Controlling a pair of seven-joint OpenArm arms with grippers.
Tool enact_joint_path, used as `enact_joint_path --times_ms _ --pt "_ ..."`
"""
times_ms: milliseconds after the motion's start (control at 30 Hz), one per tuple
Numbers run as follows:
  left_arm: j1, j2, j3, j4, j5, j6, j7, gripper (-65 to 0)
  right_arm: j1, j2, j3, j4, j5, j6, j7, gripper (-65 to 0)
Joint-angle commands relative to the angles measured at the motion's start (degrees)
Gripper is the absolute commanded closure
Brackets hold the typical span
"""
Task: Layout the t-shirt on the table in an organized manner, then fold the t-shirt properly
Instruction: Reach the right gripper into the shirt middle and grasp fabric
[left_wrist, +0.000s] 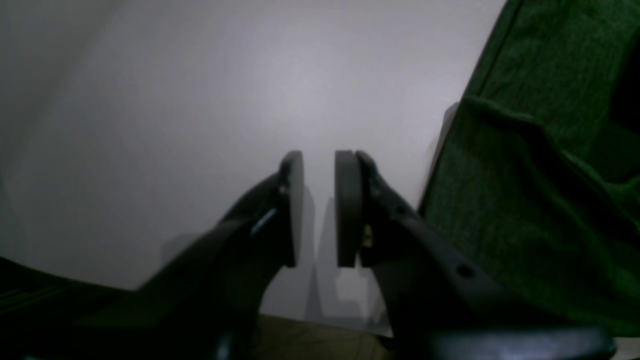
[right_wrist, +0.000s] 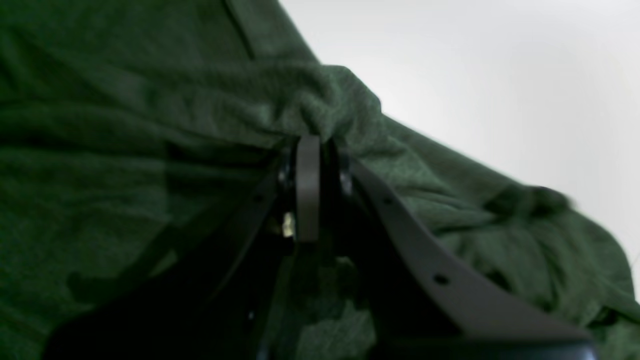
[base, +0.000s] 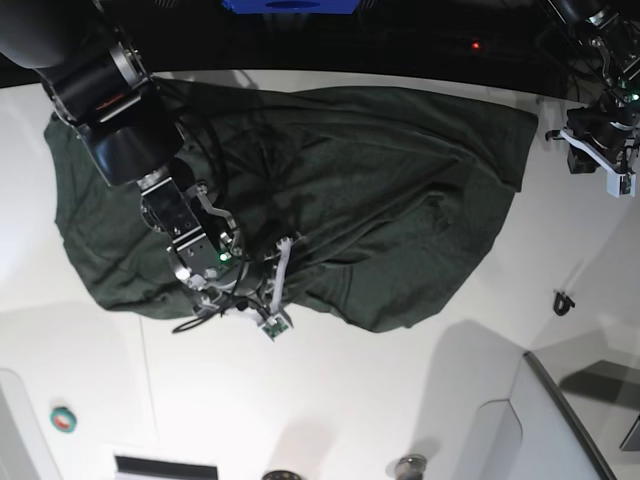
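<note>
Base view shows the whole t-shirt (base: 330, 200) spread in a wrinkled dark green heap across the upper half of the white bench (base: 330, 400), reaching from about 9 o'clock to about 2 o'clock of the frame. The right arm comes in from 10 o'clock and bends down over the cloth, its right end effector (base: 262, 318) sitting at the garment's lower edge, toward 7 o'clock from the frame's centre. From here the tips are too small to read. The left end effector (base: 598, 150) hangs at 2 o'clock, just beside the shirt's corner and off the cloth.

Right wrist view supplies what the overhead misses: the right end effector (right_wrist: 316, 150) has its jaws drawn together on a bunched ridge of the t-shirt (right_wrist: 150, 125), fabric puckering up around the tips, with bare bench (right_wrist: 475, 75) showing toward 1 o'clock.

Left wrist view gives the other close look: the left end effector (left_wrist: 319, 205) stands with its pads narrowly apart, a slim gap between them and nothing in it, over bare bench (left_wrist: 200, 100). The t-shirt (left_wrist: 540, 190) lies along the 3 o'clock side, near the right-hand finger; whether it touches it I cannot tell.
</note>
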Motion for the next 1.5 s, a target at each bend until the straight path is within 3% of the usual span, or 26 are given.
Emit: enact_joint_path --times_ms 0,100,167,500,700,1067,1100,1167,1267,1300,1467 --pt "-0.3 -0.96 -0.25 0.95 -0.65 -0.15 -1.09 -10.0 1.76 -0.27 0.26 0.95 0.17 0.0 1.02 -5.9" --pt "-0.39 -0.88 0.01 0.95 -0.65 -0.15 -1.09 -10.0 1.76 -0.45 -0.09 1.3 0.17 0.0 -2.32 -23.7" --pt "-0.39 -0.88 0.19 0.95 -0.65 -0.15 -1.09 -10.0 1.76 -0.53 -0.18 1.48 0.17 0.0 -2.68 -28.1" --pt "-0.39 -0.79 0.19 0.86 -0.65 -0.15 -1.09 -10.0 4.31 -0.53 0.17 -2.48 0.17 0.0 0.84 -27.8" --pt "-0.39 -0.79 0.1 0.86 -0.65 -0.15 -1.09 -10.0 6.77 -3.08 0.26 -9.34 0.17 0.0 1.19 -27.6" --pt "0.14 -0.79 -0.25 0.86 -0.65 -0.15 -1.09 -10.0 7.12 -5.46 0.26 -9.42 0.17 0.0 3.57 -27.6" --pt "0.14 -0.79 -0.25 0.86 -0.65 -0.15 -1.09 -10.0 7.12 -5.46 0.26 -9.42 0.17 0.0 3.57 -27.5" --pt "0.14 -0.79 -0.25 0.86 -0.65 -0.15 -1.09 -10.0 7.12 -5.46 0.26 -9.42 0.17 0.0 3.57 -21.3" --pt "0.14 -0.79 -0.25 0.86 -0.65 -0.15 -1.09 -10.0 7.56 -5.46 0.26 -9.6 0.17 0.0 3.48 -2.7" --pt "0.14 -0.79 -0.25 0.86 -0.65 -0.15 -1.09 -10.0 7.91 -5.46 0.26 -9.69 0.17 -0.18 3.3 0.0" --pt "0.14 -0.79 -0.25 0.86 -0.65 -0.15 -1.09 -10.0 8.26 -5.19 0.26 -9.42 0.17 -0.35 1.1 -0.2"
